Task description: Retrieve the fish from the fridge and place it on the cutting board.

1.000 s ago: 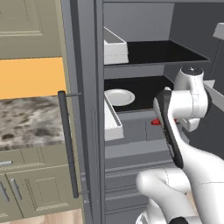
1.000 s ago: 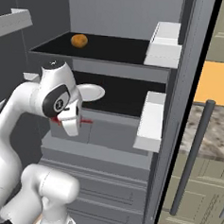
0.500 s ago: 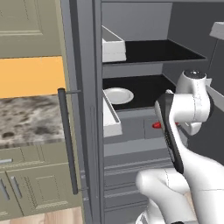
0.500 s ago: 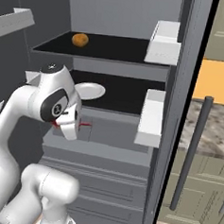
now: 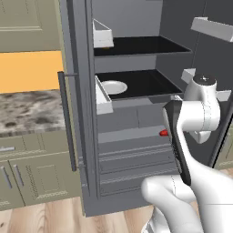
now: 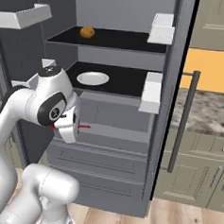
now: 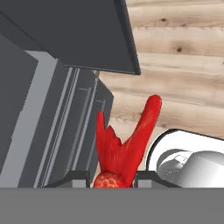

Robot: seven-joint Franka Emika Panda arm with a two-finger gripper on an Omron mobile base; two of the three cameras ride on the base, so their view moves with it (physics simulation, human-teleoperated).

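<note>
Before the open fridge (image 5: 136,150), wooden floor (image 7: 183,48) beneath the gripper-held fish (image 7: 124,148).

Your arm is bent, hand pointing down.
Your gripper (image 7: 114,178) is squeezed tight on the fish (image 7: 124,144), its fingers (image 7: 78,176) low.

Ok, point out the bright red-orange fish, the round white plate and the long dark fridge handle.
bright red-orange fish (image 7: 124,151), hand view, tail fin.
round white plate (image 6: 92,78), right base view, centre.
long dark fridge handle (image 5: 67,123), left base view, mid-bar.
</note>
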